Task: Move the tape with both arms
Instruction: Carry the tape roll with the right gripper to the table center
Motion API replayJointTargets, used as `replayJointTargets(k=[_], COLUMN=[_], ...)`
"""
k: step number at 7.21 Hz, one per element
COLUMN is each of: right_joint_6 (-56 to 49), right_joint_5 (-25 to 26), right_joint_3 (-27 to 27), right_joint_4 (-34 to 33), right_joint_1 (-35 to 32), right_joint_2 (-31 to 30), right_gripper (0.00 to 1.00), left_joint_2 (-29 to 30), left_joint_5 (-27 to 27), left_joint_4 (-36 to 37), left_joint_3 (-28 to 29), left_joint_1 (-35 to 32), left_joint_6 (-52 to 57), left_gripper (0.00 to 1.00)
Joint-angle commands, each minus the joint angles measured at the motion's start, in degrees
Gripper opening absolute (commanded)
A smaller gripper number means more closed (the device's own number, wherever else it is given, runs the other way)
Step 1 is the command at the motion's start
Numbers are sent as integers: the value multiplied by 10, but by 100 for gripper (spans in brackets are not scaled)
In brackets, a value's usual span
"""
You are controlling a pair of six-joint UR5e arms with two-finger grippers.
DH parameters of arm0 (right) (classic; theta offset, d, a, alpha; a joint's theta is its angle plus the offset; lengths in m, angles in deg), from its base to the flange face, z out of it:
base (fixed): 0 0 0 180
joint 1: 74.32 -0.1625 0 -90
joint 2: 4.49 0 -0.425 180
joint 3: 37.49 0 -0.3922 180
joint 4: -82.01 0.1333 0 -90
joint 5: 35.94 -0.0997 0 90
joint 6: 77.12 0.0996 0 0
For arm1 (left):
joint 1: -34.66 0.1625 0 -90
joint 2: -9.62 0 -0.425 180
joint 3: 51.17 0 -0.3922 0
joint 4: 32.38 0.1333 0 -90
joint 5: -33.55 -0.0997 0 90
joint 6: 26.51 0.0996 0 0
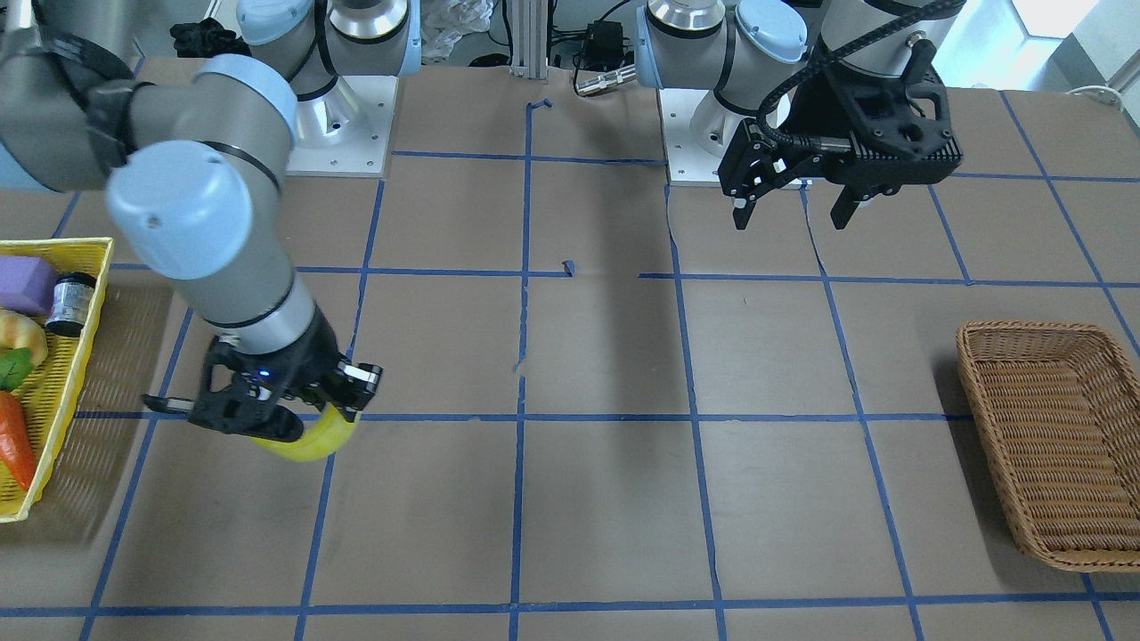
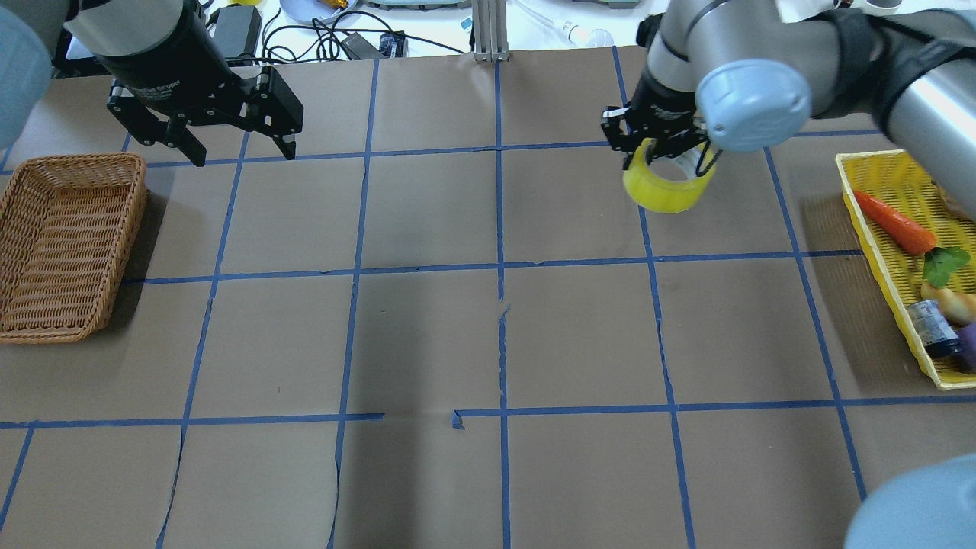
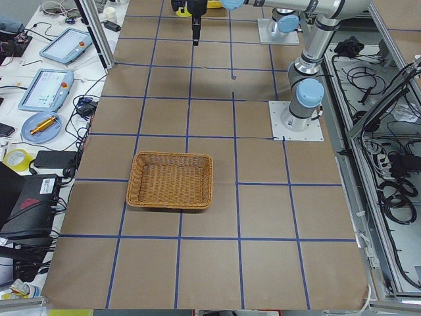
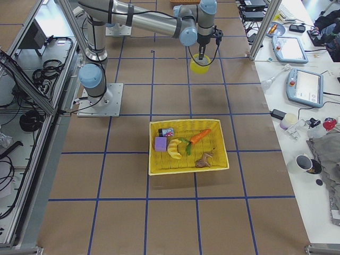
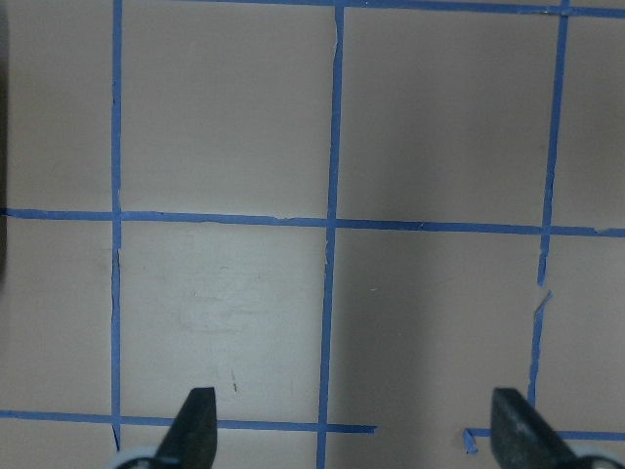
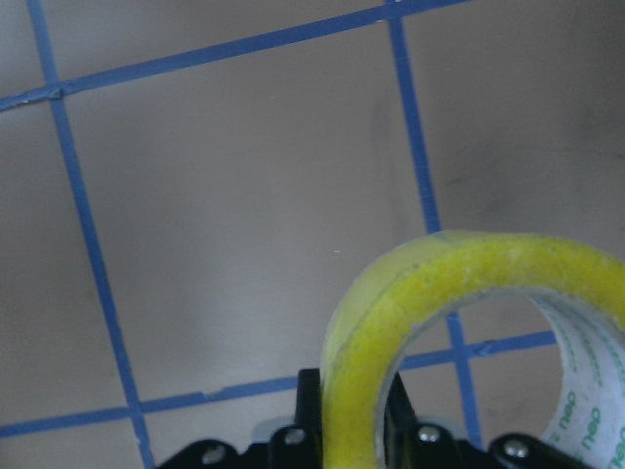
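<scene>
The yellow tape roll (image 2: 665,189) hangs from my right gripper (image 2: 662,149), which is shut on its rim and holds it above the table. It shows in the front view (image 1: 312,439) under the right gripper (image 1: 298,418), in the right-side view (image 4: 200,64), and close up in the right wrist view (image 6: 469,322) with its white core. My left gripper (image 2: 238,149) is open and empty, hovering above the table at the far left. It shows in the front view (image 1: 797,212), and its two fingertips (image 5: 195,420) show spread apart in the left wrist view.
A wicker basket (image 2: 65,244) stands at the table's left side. A yellow tray (image 2: 888,229) with a carrot, a small bottle and other items stands at the right edge. Blue tape grid lines cross the brown table.
</scene>
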Motion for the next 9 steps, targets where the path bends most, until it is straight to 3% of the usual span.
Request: replayJointTargets(k=[1,4,7,8,9], right_joint_6=[156,257,281,293,289], right_joint_5=[5,8,9,5,10], right_joint_3=[42,142,151,151,150], right_joint_4=[-57,-68,-68,-67,-65], right_joint_1=[-82,-142,-146,-156,-158], right_joint_2=[85,188,220,220,215], right_gripper=[0,0,0,4,84], left_joint_2=[-1,18,23,23,24], left_joint_5=[-3,-1,1,2,2], left_joint_4=[-2,0,54,87,90], left_joint_3=[-1,-8,-64,-80,-86], left_joint_1=[10,16,16,16,17], left_joint_6=[3,5,20,29,31], left_gripper=[100,100,100,100,100])
